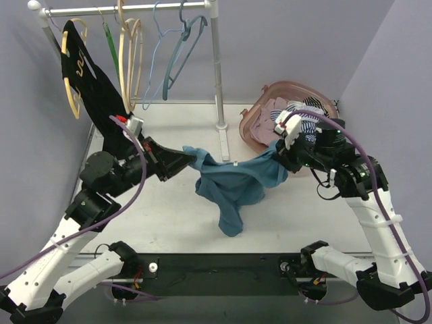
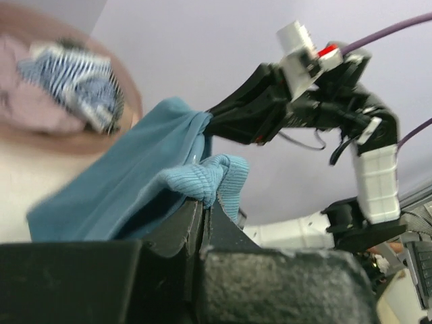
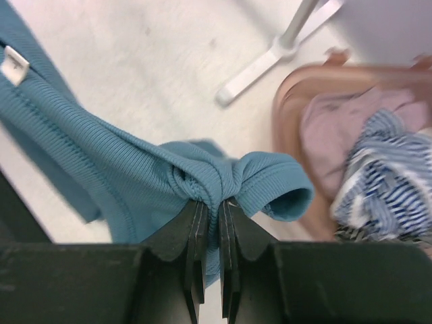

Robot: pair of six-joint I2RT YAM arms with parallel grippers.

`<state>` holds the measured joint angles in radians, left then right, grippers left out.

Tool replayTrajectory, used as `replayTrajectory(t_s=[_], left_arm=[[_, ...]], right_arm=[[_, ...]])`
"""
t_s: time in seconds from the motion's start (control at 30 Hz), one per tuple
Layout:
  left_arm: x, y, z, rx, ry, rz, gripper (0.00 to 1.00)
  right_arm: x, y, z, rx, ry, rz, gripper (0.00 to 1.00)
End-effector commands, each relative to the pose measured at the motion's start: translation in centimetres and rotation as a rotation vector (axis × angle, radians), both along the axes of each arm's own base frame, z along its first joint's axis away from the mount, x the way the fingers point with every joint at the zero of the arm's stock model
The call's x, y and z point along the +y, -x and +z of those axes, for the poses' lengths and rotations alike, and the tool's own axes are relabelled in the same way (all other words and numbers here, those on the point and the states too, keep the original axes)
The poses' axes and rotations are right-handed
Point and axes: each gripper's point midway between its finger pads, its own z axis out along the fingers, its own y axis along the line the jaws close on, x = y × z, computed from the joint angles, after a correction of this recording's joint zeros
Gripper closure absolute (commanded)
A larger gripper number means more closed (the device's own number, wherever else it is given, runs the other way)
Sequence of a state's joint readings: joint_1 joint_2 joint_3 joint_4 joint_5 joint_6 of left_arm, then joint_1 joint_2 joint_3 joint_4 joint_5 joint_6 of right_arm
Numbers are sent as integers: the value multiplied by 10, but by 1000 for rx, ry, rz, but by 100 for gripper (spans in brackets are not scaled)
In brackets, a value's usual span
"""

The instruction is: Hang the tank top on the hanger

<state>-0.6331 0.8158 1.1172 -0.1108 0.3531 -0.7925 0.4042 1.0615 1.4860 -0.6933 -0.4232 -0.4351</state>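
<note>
The teal-blue tank top [image 1: 233,182] hangs stretched between my two grippers above the table, its body sagging down in the middle. My left gripper [image 1: 194,156] is shut on its left strap; the ribbed strap bunches at the fingertips in the left wrist view [image 2: 206,177]. My right gripper [image 1: 278,156] is shut on the other strap, which loops out beside the jaws in the right wrist view [image 3: 233,175]. The dark teal hanger [image 1: 181,50] hangs on the rail at the back, right of a paler blue hanger, well behind the garment.
A clothes rail [image 1: 128,9] with its white post [image 1: 217,74] stands at the back, holding a black garment with yellow trim [image 1: 84,74], wooden hangers and a green hanger [image 1: 110,44]. A pink basket [image 1: 263,118] with striped cloth [image 1: 304,118] sits back right.
</note>
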Motion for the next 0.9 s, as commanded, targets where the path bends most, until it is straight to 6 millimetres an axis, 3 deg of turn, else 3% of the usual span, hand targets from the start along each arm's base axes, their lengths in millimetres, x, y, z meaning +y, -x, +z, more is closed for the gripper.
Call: replayTrajectory(t_s=[0.0,0.03,0.07,0.13,0.17,0.27,0.3,0.33,0.4,0.43,0.47,0.5,0.53,0.57,0.6,0.7,0.73,0.77,0.8,0.83,0.87], left_arm=[[-3,-3,-73,170,-37,-4,100],[-5,-3,-85,191,-38,-16,100],[-9,-3,-123,279,-67,-29,100],[-13,1,-149,349,-59,-58,100],[-14,4,-190,438,-102,-64,100],[-18,7,-228,526,-107,-88,100],[-16,9,-257,588,-142,-72,100],[-15,9,-269,619,-155,-65,100],[-12,12,-294,670,-192,-53,100],[-9,10,-304,700,-212,-26,100],[-6,10,-309,708,-224,-14,97],[-5,8,-309,705,-231,-5,80],[-1,5,-307,708,-250,21,71],[2,3,-304,673,-278,30,61],[4,1,-297,639,-293,38,45],[15,-9,-259,507,-378,86,31],[20,-10,-238,441,-420,87,27],[24,-14,-225,405,-436,106,27],[28,-15,-216,385,-461,112,24],[35,-13,-215,360,-525,108,21],[40,-20,-181,296,-512,144,20]], right_arm=[[15,27,-71,209,37,92,96],[20,35,-85,226,71,132,94],[17,44,-116,280,120,147,92],[14,53,-144,278,226,199,89],[8,61,-172,320,287,214,89],[-4,59,-202,300,400,207,83],[-8,59,-217,309,422,199,78],[-11,57,-222,306,441,186,69],[-12,57,-229,307,444,184,66],[-11,57,-229,304,438,181,56],[-10,56,-228,306,424,172,52],[-11,56,-227,309,410,157,45],[-11,53,-221,301,391,141,33],[-12,51,-216,301,372,122,29],[-14,48,-212,319,327,77,25],[-8,41,-183,345,147,-12,21],[-12,34,-169,335,78,-66,21],[-13,32,-162,342,25,-99,21],[-8,31,-153,377,-79,-149,21],[-15,25,-144,370,-138,-209,22],[-16,21,-138,374,-196,-247,22]])
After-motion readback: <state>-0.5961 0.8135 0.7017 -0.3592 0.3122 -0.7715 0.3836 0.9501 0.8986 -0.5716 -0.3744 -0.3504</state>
